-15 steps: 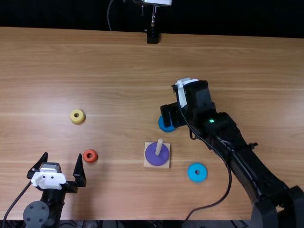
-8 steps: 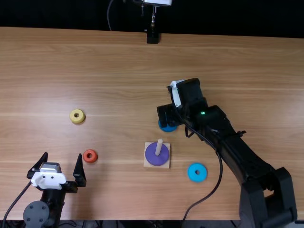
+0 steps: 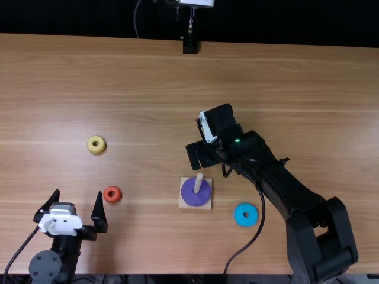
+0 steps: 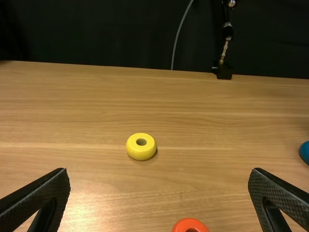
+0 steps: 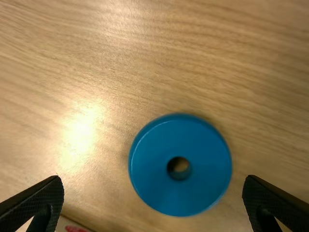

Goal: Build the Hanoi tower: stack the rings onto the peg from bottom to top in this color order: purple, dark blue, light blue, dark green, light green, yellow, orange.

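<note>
In the top view the left gripper stands open at the near left, orange ring by its right finger, yellow ring farther back. A purple ring lies around the peg on its square base; the light blue ring is right of it. Behind the peg hovers the right gripper. In the right wrist view the right gripper is open, a dark blue ring on the table between and beyond its fingers. The left wrist view has the left gripper and yellow ring.
A black stand is at the table's far edge. The right arm extends over the table from the near right, its cable looping beside the light blue ring. A pale object's corner lies near the fingers in the right wrist view.
The right gripper has moved left and slightly toward the near edge, its arm swinging with it. The dark blue ring beneath has become covered from above. The left arm has kept still.
</note>
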